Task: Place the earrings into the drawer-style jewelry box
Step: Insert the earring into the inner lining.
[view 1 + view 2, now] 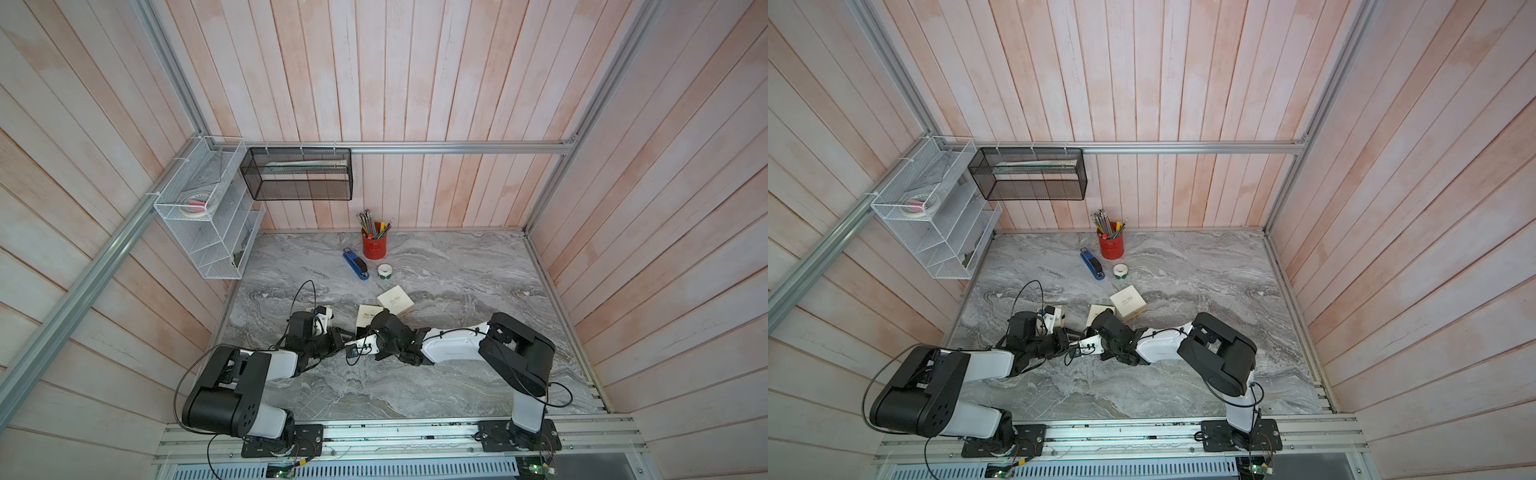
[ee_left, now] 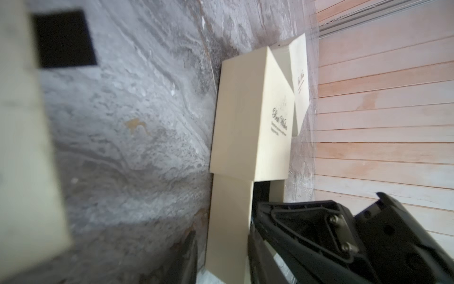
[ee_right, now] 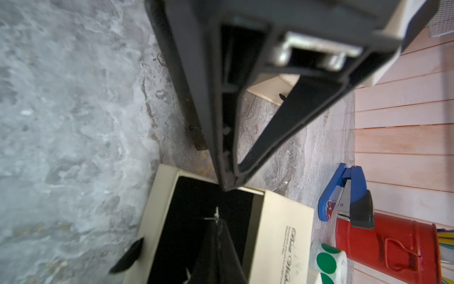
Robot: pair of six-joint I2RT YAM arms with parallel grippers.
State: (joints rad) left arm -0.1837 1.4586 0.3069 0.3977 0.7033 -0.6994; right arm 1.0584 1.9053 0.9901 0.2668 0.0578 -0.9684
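The cream jewelry box (image 1: 370, 313) (image 2: 245, 110) lies mid-table with its drawer (image 3: 196, 233) pulled out toward the arms, showing a black lining. My left gripper (image 2: 221, 258) is part open at the drawer's front wall (image 2: 228, 221); in the right wrist view its fingertips (image 3: 228, 182) meet the drawer rim. My right gripper (image 3: 217, 221) hangs over the black lining, shut on a small silver earring (image 3: 216, 216). A second silver piece (image 3: 188, 274) shows by its fingers; whether it lies in the drawer I cannot tell. In both top views the wrists hide the jaws.
A second cream box (image 1: 395, 305) (image 2: 301, 81) leans against the first one's far side. A cream piece with a black square (image 1: 322, 311) (image 2: 24, 147) lies by my left wrist. Behind are a blue stapler (image 1: 356, 266), a sticker roll (image 1: 385, 271), a red pencil cup (image 1: 374, 245) and wall racks (image 1: 208, 212).
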